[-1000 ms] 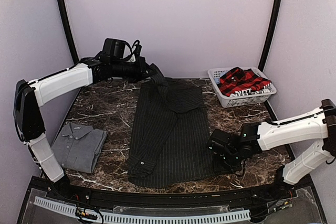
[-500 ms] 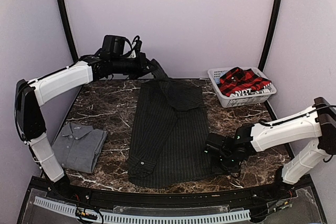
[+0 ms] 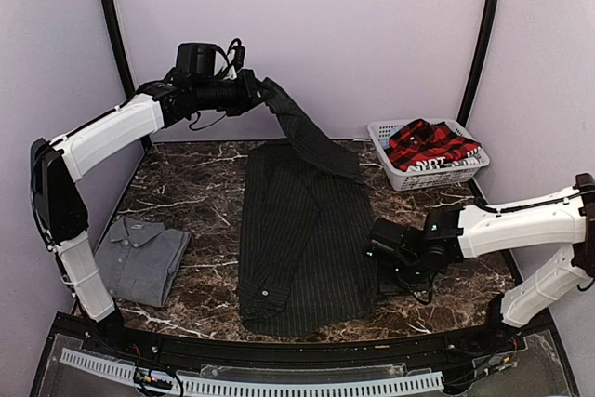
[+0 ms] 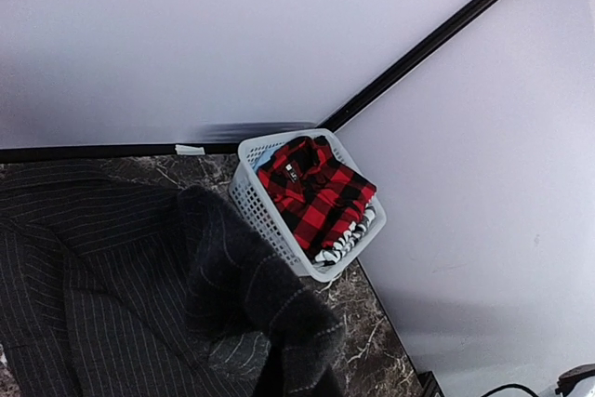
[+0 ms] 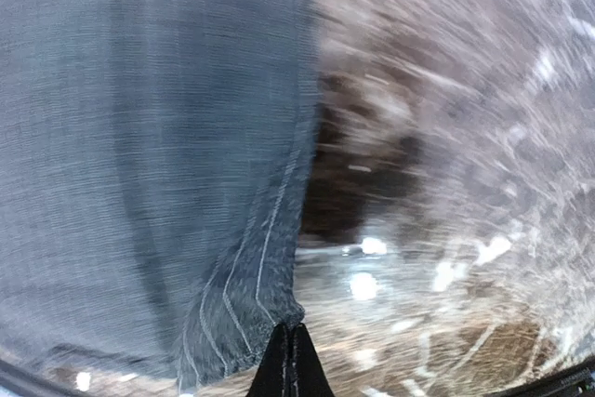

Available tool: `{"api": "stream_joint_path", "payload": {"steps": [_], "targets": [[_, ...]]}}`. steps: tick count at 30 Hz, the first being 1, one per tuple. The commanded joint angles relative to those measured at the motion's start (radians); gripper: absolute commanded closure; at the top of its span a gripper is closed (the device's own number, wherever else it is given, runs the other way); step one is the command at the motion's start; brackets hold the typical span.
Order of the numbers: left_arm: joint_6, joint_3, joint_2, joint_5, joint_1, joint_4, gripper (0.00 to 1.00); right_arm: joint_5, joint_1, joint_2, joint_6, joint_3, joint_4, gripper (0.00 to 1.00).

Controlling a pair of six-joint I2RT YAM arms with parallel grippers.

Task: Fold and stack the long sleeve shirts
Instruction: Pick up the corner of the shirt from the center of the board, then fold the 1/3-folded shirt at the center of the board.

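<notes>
**One shirt folded, one half-way, one waiting**

From the overhead camera, the black shirt (image 3: 297, 239) lies lengthwise down the middle of the desk (image 3: 195, 188), collar end towards the back wall. The left arm (image 3: 112, 132) reaches over that far end. Its jaws are closed on a sleeve or upper corner of the black shirt, holding it up off the desk so the cloth hangs in a slanted strip. The right arm (image 3: 521, 225) comes in low on the right of the black shirt, its jaws down at the right edge near the hem. To the left of the black shirt, well apart, the grey shirt (image 3: 139, 258) sits folded into a neat rectangle. To the right and further back, the plaid shirt (image 3: 428, 144) lies bunched in the basket (image 3: 418, 177).

From the left wrist, the lifted dark cloth (image 4: 270, 323) fills the lower middle and hides the jaws. Beyond it are the basket (image 4: 265, 220) and the plaid shirt (image 4: 316, 192).

From the right wrist, the jaws are pressed shut, and the striped hem (image 5: 232, 313) runs right into their tips, so they seem to pinch it. Bare desk (image 5: 446, 137) shows beside the hem.

I judge the task about a third done. The black shirt needs its sleeves and body folded and then stacking on the grey shirt. The plaid shirt is untouched.
</notes>
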Motion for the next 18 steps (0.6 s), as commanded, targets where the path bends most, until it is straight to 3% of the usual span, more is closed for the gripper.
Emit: {"api": "stream_joint_path", "payload": {"steps": [1,18], "targets": [[0.056,-0.021,-0.098,-0.044,0.038,-0.028,1.00,0.027,0.059,0.025,-0.099,0.100,0.042,1.00],[0.121,-0.285,-0.315,-0.128,0.246,-0.086,1.00,-0.225,0.103,0.179,-0.315,0.136,0.313,1.00]]}}
